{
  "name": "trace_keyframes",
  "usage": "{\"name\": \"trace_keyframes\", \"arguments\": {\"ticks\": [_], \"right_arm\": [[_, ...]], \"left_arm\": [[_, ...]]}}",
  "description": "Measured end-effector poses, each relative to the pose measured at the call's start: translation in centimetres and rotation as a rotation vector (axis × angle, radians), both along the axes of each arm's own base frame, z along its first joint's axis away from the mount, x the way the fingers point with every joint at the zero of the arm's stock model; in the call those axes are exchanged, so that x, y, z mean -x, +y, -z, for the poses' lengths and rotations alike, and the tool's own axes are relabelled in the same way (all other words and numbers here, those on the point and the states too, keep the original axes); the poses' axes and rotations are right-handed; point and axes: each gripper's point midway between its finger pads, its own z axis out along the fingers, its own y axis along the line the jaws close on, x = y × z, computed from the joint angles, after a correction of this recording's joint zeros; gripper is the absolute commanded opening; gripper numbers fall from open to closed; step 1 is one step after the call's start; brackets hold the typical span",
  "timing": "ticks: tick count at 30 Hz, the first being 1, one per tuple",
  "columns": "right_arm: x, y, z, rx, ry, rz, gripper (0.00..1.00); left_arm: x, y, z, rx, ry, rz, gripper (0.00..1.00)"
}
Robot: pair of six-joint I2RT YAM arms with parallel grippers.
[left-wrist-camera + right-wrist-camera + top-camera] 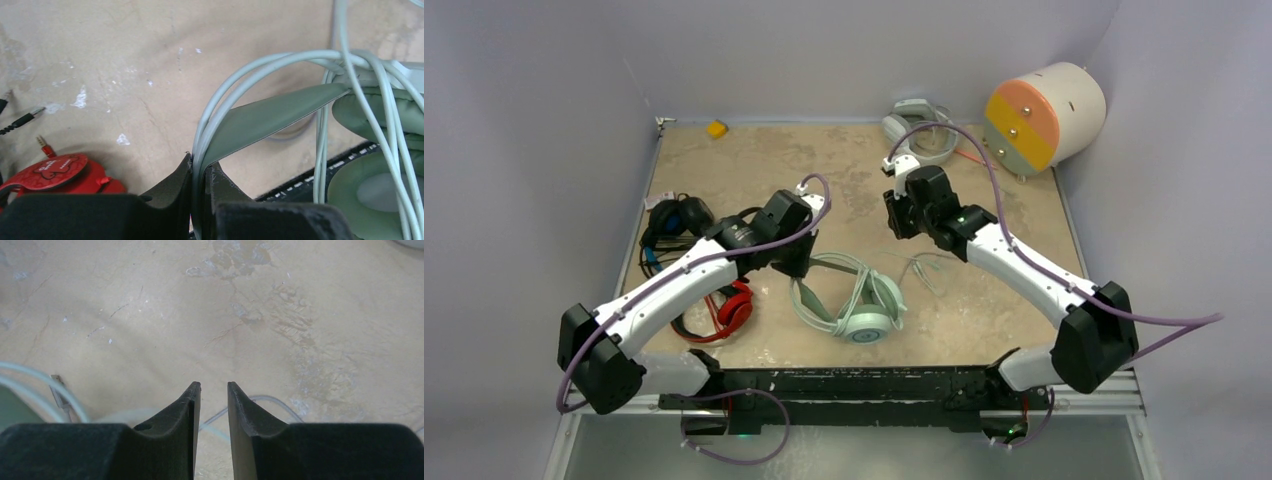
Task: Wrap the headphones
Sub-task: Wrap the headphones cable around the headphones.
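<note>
The left pincer (200,167) was clamped on the mint headset (854,300) at the lower centre of the top view. Its jaws pressed together over the headband edge and a few cable strands. Several loops of pale cable already lay across that headband, but a loose tail (929,265) trailed right over the desk (844,170), so this wrap looked only partly done. Just left, the red headset (729,310) lay with its plug free, apparently wrapped. The right pincer (214,390) hovered centre-right, jaws slightly apart and empty, with a bit of cable on the desk below. Further up at the left edge sat the black-and-blue headset (669,225), its cable seemingly wrapped too. The mint tail seemed left to do.
</note>
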Motion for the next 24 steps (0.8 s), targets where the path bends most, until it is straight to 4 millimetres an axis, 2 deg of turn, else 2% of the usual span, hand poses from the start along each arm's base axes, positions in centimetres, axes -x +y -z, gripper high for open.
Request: {"name": "trace_keyframes", "arguments": {"ticks": [7, 12, 14, 21, 24], "right_arm": [[-0.5, -0.3, 1.3, -0.115, 0.087, 0.008, 0.29], [0.7, -0.6, 2.9, -0.154, 0.147, 0.008, 0.29], [1.3, -0.7, 2.9, -0.163, 0.152, 0.009, 0.29], [2.3, -2.3, -0.8, -0.228, 0.056, 0.037, 0.32], [2.9, -3.5, -2.1, -0.249, 0.005, 0.074, 0.34]], "left_arm": [[1.9, -1.0, -2.8, 0.108, 0.002, 0.068, 0.0], [2.6, -2.7, -5.9, 0.221, 0.013, 0.105, 0.0], [3.3, -3.6, -7.0, 0.279, 0.038, 0.13, 0.0], [5.7, -5.8, -8.8, 0.439, 0.169, 0.217, 0.0], [5.3, -5.8, -10.3, 0.552, 0.215, 0.223, 0.0]]}}
